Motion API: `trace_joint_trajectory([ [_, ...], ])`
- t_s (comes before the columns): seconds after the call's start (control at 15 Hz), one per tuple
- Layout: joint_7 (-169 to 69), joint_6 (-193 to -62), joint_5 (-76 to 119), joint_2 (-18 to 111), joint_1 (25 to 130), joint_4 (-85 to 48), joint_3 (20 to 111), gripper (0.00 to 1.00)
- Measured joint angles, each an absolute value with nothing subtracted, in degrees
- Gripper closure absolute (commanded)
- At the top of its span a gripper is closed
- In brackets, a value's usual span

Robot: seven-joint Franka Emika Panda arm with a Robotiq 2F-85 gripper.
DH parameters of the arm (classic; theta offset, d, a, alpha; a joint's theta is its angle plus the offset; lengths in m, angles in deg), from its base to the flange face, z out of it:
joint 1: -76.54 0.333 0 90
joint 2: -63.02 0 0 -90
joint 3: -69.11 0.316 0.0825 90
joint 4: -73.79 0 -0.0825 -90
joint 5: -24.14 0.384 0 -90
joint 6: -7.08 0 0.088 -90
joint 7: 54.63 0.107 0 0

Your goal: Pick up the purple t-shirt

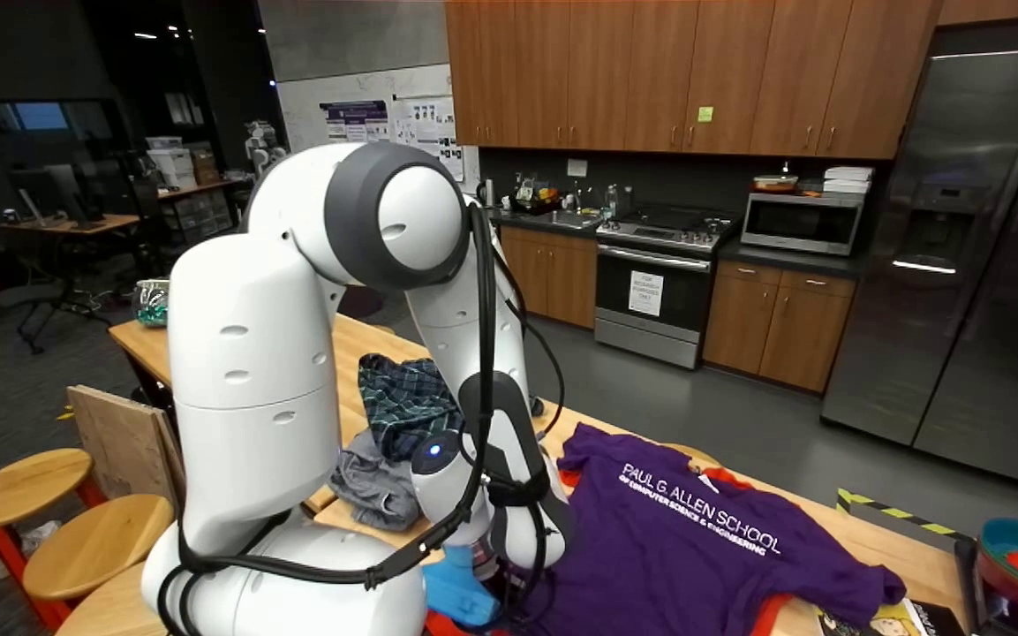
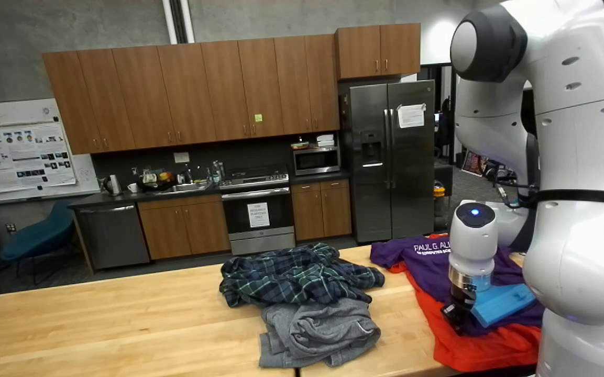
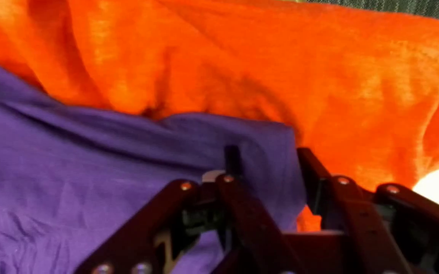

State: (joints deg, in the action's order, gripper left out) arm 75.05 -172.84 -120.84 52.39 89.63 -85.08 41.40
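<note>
Reaching looked done, but not grabbing or lifting: the tool [image 3: 269, 154] was spread partway, holding nothing, at an edge of the purple t-shirt [image 1: 676, 548] on the right.

Shirt [image 1: 689, 548]: "PAUL G. ALLEN SCHOOL"; oven sign [image 1: 646, 293]: "FOR RESEARCH PURPOSES ONLY".

One purple shirt [image 1: 676, 556], one plaid shirt [image 2: 302, 275], one gray garment [image 2: 322, 335] and, pretty sure, just one red cloth [image 2: 480, 351], so I make that four. One gripper [image 3: 268, 160], two fingers [image 3: 312, 163] on it. Kitchen-wise I'm getting one fridge [image 2: 412, 173], one stove [image 2: 257, 246], one microwave [image 2: 316, 160], one dishwasher [image 2: 108, 238], one kettle [image 2: 114, 185]. Oh, and at least three stools [image 1: 98, 539] plus two blue chairs [image 2: 40, 235].
</note>
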Motion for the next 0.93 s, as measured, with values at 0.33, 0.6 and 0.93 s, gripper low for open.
trace_joint_trajectory([
  [0.33,77.28,-173.49,-120.68,52.83,94.88,-84.97,33.92,0.99],
  [0.6,77.36,-176.33,-121.36,54.67,97.15,-84.99,26.34,0.68],
  [0.93,77.60,-177.19,-122.18,55.23,100.78,-85.06,20.49,0.39],
])
